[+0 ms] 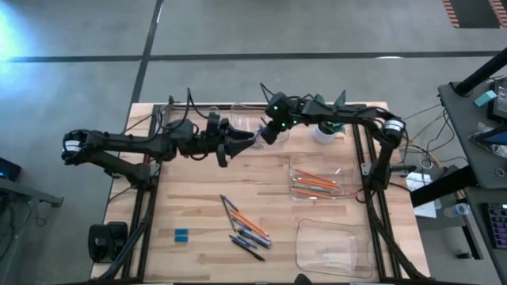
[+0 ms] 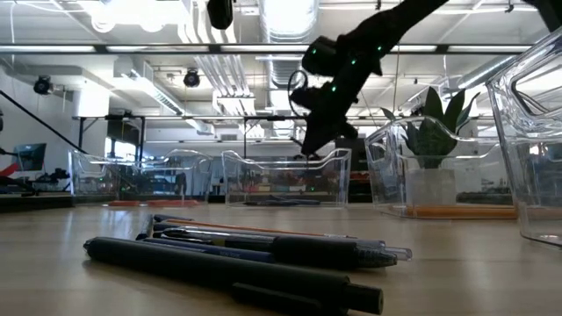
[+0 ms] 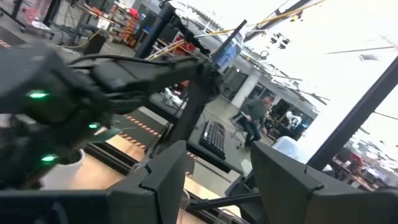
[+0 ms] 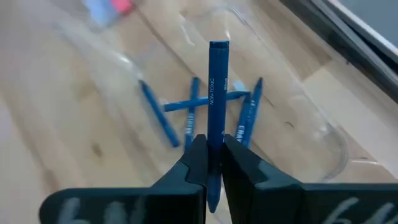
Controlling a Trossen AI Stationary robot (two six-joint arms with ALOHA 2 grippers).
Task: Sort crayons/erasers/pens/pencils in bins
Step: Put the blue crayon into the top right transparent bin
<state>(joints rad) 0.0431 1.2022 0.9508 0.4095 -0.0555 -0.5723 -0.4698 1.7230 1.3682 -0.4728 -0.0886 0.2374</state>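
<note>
The right gripper [image 4: 214, 163] clenched a slim blue crayon [image 4: 217, 93] over the clear plastic bin [image 4: 323, 134] (loose crayons inside); the left gripper [image 1: 242, 142] stood released beside it, empty.

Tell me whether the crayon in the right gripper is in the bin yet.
Not yet. The right gripper is shut on the crayon, held above the bin where other crayons lie.
</note>
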